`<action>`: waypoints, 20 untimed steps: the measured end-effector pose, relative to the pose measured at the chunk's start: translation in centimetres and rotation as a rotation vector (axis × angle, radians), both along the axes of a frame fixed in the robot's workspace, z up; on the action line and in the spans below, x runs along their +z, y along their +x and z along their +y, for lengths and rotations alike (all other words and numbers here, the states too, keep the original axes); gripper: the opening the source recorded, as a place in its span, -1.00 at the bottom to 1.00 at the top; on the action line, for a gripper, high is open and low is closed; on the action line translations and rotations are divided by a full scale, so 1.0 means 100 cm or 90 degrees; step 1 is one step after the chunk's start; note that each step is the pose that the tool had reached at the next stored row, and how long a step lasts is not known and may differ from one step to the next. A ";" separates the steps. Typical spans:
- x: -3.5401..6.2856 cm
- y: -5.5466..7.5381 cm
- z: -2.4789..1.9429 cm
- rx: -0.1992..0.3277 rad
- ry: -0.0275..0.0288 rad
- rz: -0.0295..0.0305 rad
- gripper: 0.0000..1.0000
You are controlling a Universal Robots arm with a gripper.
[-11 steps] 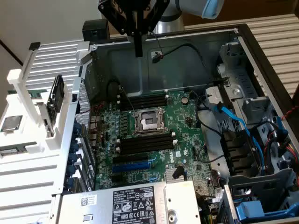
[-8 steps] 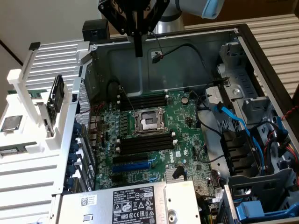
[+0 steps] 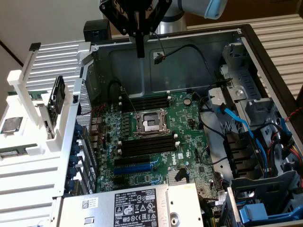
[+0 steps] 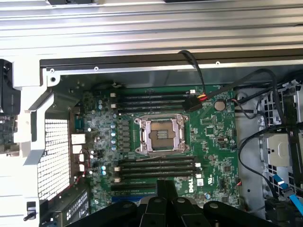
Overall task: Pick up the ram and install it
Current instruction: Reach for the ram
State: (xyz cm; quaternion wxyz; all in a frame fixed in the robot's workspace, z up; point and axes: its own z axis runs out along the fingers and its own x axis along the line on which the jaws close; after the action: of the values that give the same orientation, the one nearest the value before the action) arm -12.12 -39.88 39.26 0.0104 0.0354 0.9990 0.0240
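The ram (image 3: 14,152) appears to lie flat in the white rack (image 3: 28,175) at the exterior view's left, outside the open computer case (image 3: 189,61) and well apart from the claw (image 3: 140,54). The claw hangs closed and empty above the case's far wall. Inside, the wrist view shows black memory slots (image 4: 156,168) flanking the CPU socket (image 4: 161,135), while cables (image 3: 235,118) crowd the case toward the exterior view's right.

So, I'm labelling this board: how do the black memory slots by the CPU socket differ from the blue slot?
Colour: the memory slots are black, the blue slot blue.
Number: the memory slots lie several side by side; the blue slot is single.
Ends: the memory slots carry white clips; the blue slot shows none.
Shared: both run parallel on the green motherboard and look empty.
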 end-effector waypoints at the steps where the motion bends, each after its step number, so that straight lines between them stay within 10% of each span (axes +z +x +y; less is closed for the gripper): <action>1: 0.0000 0.000 0.0000 0.000 0.0000 0.0000 -0.80; 20: 0.0000 -0.068 0.0000 0.000 0.0119 -0.0005 -0.80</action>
State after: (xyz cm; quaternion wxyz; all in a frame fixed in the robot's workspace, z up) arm -18.91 -39.88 39.26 0.0104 0.0355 0.9988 0.0334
